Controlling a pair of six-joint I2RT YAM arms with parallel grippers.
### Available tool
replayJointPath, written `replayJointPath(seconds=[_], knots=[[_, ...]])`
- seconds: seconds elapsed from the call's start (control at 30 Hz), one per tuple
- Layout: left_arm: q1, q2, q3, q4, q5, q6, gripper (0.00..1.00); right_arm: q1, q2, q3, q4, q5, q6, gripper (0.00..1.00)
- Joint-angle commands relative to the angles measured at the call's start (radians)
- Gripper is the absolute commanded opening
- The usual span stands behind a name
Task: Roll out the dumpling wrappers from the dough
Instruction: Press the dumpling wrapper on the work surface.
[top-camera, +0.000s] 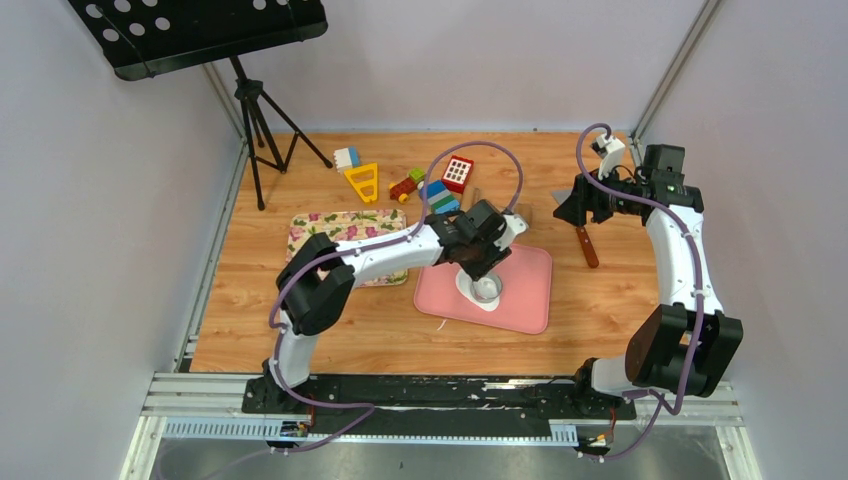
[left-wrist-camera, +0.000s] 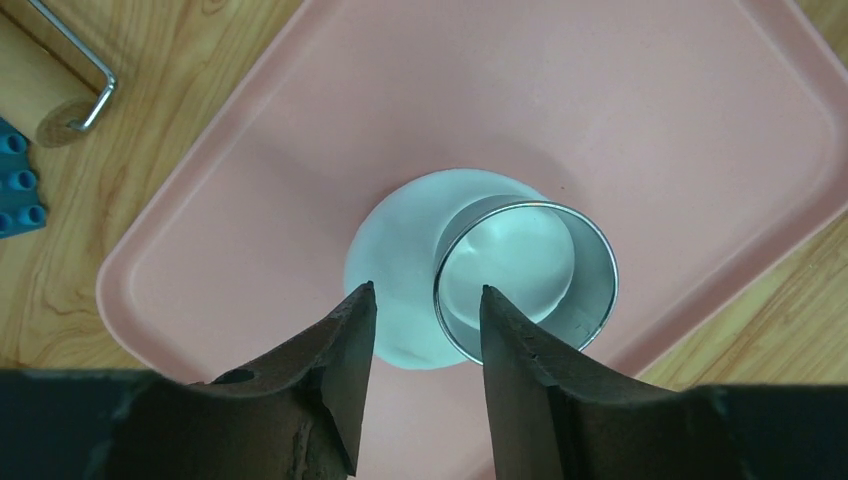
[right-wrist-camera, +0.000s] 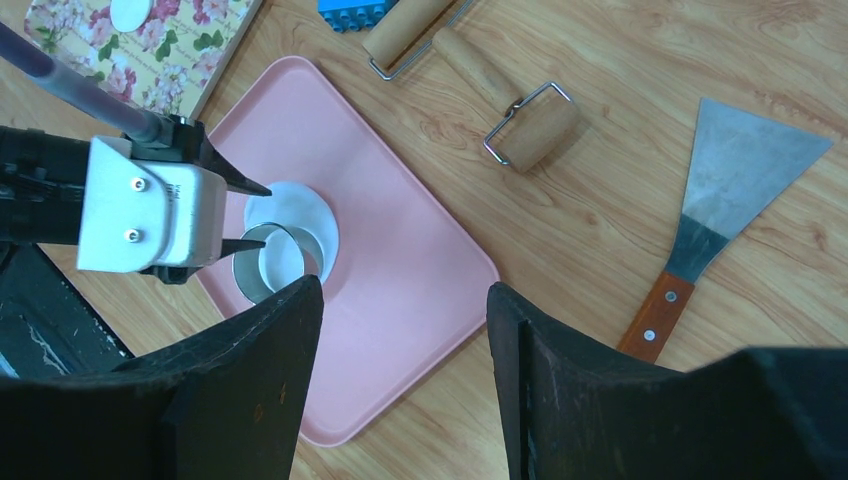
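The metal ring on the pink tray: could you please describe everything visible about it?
The metal ring is a short, open, shiny, steel-looking band standing upright on the flattened white dough, off-centre towards one edge, on the pink tray. Dough shows inside it. The left gripper hangs open, jaws straddling its wall; contact is unclear.

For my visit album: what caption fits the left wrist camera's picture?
Left end effector, jaws apart, poised at a metal ring standing on flattened white dough in a pink tray.
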Motion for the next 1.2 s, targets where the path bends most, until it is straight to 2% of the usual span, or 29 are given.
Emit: replayJointPath(seconds=[0.0, 0.07, 0.23, 0.4, 0.53, 0.63, 0.67, 0.77, 0.9, 1.0, 1.17], knots=[[-0.004, -0.091, 0.028, 0.013, -0.01, 0.007, 0.52, 0.0, -0.027, -0.011, 0.025, -0.058, -0.032, 0.62], [-0.001, -0.106, 0.029, 0.01, -0.04, 0.013, 0.54, 0.005, -0.031, -0.014, 0.016, -0.09, -0.048, 0.62], [0.061, -0.151, 0.01, 0.024, -0.021, 0.041, 0.54, 0.037, -0.03, -0.02, -0.055, -0.21, -0.153, 0.62], [0.165, -0.205, -0.086, 0.087, 0.159, 0.044, 0.48, 0.1, 0.038, -0.046, -0.124, -0.338, -0.229, 0.58], [0.229, -0.241, -0.188, 0.186, 0.394, 0.011, 0.34, 0.102, 0.182, 0.024, -0.308, -0.506, -0.336, 0.4], [0.252, -0.245, -0.224, 0.237, 0.539, -0.029, 0.14, 0.103, 0.317, 0.077, -0.495, -0.583, -0.494, 0.23], [0.255, -0.245, -0.233, 0.258, 0.587, -0.039, 0.09, 0.104, 0.375, 0.099, -0.561, -0.594, -0.552, 0.15], [0.267, -0.243, -0.267, 0.319, 0.678, -0.092, 0.0, 0.107, 0.507, 0.148, -0.765, -0.612, -0.756, 0.02], [0.269, -0.214, -0.302, 0.404, 0.775, -0.178, 0.0, 0.133, 0.564, 0.14, -0.772, -0.605, -0.775, 0.0], [0.268, -0.191, -0.329, 0.463, 0.792, -0.234, 0.0, 0.161, 0.579, 0.126, -0.745, -0.591, -0.76, 0.0], [0.26, -0.165, -0.364, 0.5, 0.762, -0.264, 0.0, 0.234, 0.585, 0.048, -0.51, -0.504, -0.543, 0.0]])
